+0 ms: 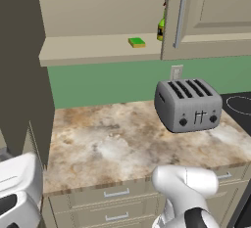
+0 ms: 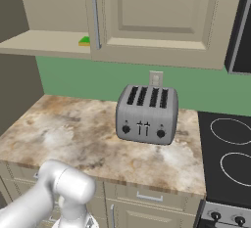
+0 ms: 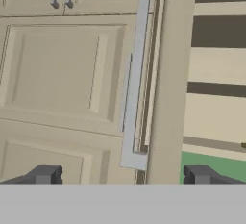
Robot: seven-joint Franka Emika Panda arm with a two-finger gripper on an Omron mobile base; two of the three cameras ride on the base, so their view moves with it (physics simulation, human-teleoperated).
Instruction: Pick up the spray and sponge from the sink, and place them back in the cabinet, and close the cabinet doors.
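The cabinet stands open on its left half, showing a beige shelf. On that shelf lies the green-and-yellow sponge, whose edge also peeks past the door in the right base view. The lime-green spray stands at the shelf's right, half hidden behind the cabinet door. In the hand view my gripper is open and faces the other door, the open left one. The door's silver bar handle runs upward between my fingertips. The sink is out of view.
A silver toaster sits on the marble counter under the cabinet, with drawers below. A black stove adjoins on the right. A tall dark panel stands left of the cabinet opening.
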